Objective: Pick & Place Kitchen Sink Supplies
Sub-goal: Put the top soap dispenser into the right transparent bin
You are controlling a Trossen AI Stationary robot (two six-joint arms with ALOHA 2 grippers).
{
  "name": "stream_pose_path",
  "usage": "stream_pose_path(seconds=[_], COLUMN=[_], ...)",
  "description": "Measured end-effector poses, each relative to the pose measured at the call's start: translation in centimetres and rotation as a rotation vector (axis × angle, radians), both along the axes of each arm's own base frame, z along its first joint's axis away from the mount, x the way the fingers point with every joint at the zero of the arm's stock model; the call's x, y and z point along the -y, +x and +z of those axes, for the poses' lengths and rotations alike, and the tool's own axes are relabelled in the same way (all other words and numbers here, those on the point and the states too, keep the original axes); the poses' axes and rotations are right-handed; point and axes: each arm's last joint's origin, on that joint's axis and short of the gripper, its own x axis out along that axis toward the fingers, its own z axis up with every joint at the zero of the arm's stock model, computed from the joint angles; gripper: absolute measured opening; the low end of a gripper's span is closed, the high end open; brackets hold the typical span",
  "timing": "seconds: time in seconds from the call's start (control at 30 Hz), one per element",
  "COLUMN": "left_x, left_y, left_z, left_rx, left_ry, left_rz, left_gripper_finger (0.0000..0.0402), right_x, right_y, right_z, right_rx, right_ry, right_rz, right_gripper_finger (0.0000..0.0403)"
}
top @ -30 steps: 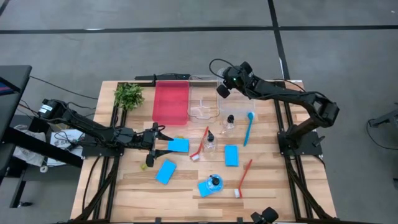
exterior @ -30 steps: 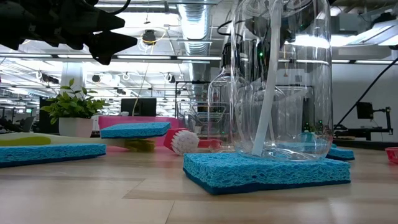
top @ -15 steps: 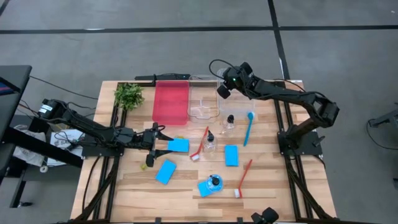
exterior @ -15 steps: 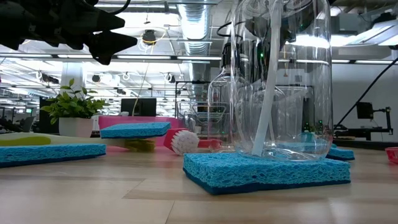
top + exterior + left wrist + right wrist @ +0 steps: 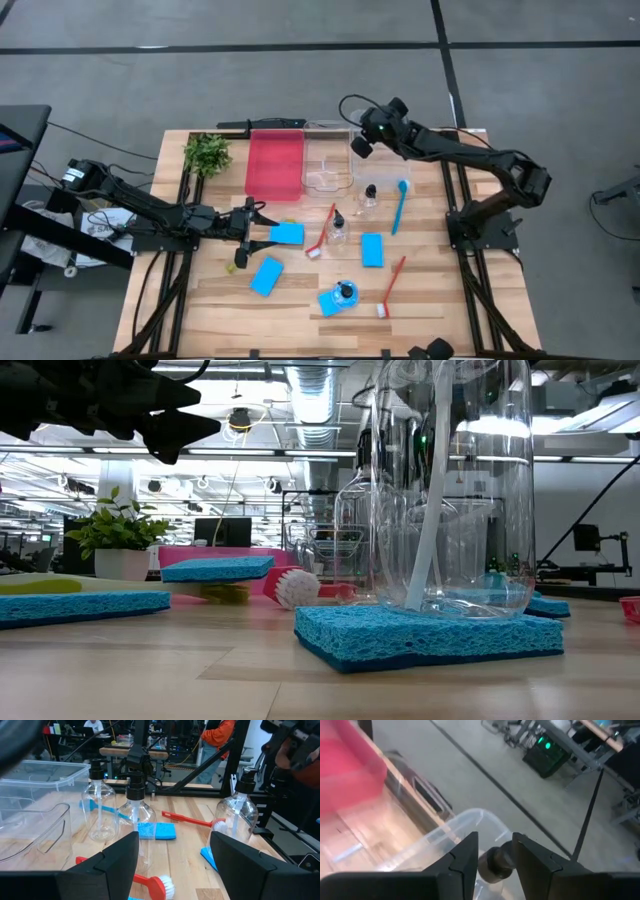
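I am holding my right gripper (image 5: 495, 862) clenched on a bottle's black cap (image 5: 496, 864) above the clear tray (image 5: 327, 165), ready to lower it in; my left gripper (image 5: 256, 219), released, is waiting beside that tray's red neighbour (image 5: 274, 164).

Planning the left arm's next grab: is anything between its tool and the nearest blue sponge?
A green brush is. The open left tool hovers just beside the sponge, the green brush between them; the red brush lies on the sponge's far side.

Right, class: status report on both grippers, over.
Left gripper open beside flat blue sponge. Right gripper shut on small black-capped clear bottle, above clear plastic tray. Nothing blocking.
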Motion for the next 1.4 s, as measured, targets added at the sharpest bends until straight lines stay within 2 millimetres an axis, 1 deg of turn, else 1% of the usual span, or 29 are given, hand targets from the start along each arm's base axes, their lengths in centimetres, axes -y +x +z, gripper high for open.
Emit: stream_pose_path(seconds=[0.13, 0.23, 0.37, 0.43, 0.53, 0.6, 0.67, 0.8, 0.9, 1.07, 1.23, 1.4], left_x=[0.0, 0.0, 0.0, 0.0, 0.0, 0.0, 0.0, 0.0, 0.0, 0.0, -0.1, -0.3], left_y=[0.0, 0.0, 0.0, 0.0, 0.0, 0.0, 0.0, 0.0, 0.0, 0.0, -0.2, -0.3], left_z=[0.0, 0.0, 0.0, 0.0, 0.0, 0.0, 0.0, 0.2, 0.6, 1.7, 2.7, 3.6], left_rx=[0.0, 0.0, 0.0, -0.001, -0.001, -0.001, -0.001, 0.016, 0.059, 0.168, 0.279, 0.366], left_ry=[0.0, 0.0, -0.001, -0.008, -0.011, -0.011, -0.015, -0.024, -0.039, -0.054, -0.017, -0.047], left_rz=[0.0, 0.0, 0.0, 0.001, 0.001, 0.001, 0.001, 0.001, 0.001, 0.0, 0.005, 0.014], left_gripper_finger=[0.0248, 0.0248, 0.0248, 0.0248, 0.0248, 0.0248, 0.0248, 0.0248, 0.0248, 0.0248, 0.0248, 0.0248], right_x=[-1.1, -2.8, -6.0, -8.4, -12.5, -14.9, -16.8, -19.6, -21.0, -22.6, -23.5, -24.2], right_y=[-1.1, -2.0, -3.6, -4.5, -6.1, -7.3, -8.5, -10.3, -11.1, -11.6, -11.8, -11.6], right_z=[2.0, 3.9, 6.4, 6.9, 6.1, 4.6, 2.9, -0.3, -1.7, -2.5, -2.7, -3.5], right_rx=[0.063, 0.128, 0.256, 0.34, 0.425, 0.484, 0.541, 0.581, 0.568, 0.52, 0.526, 0.479], right_ry=[-0.039, -0.075, -0.079, -0.058, -0.081, -0.086, -0.067, -0.033, -0.006, 0.055, 0.109, 0.167], right_rz=[0.014, 0.047, 0.118, 0.183, 0.349, 0.417, 0.465, 0.656, 0.759, 0.873, 0.921, 0.927], right_gripper_finger=[0.0114, 0.0114, 0.0114, 0.0114, 0.0114, 0.0113, 0.0112, 0.0112, 0.0112, 0.0113, 0.0114, 0.0114])
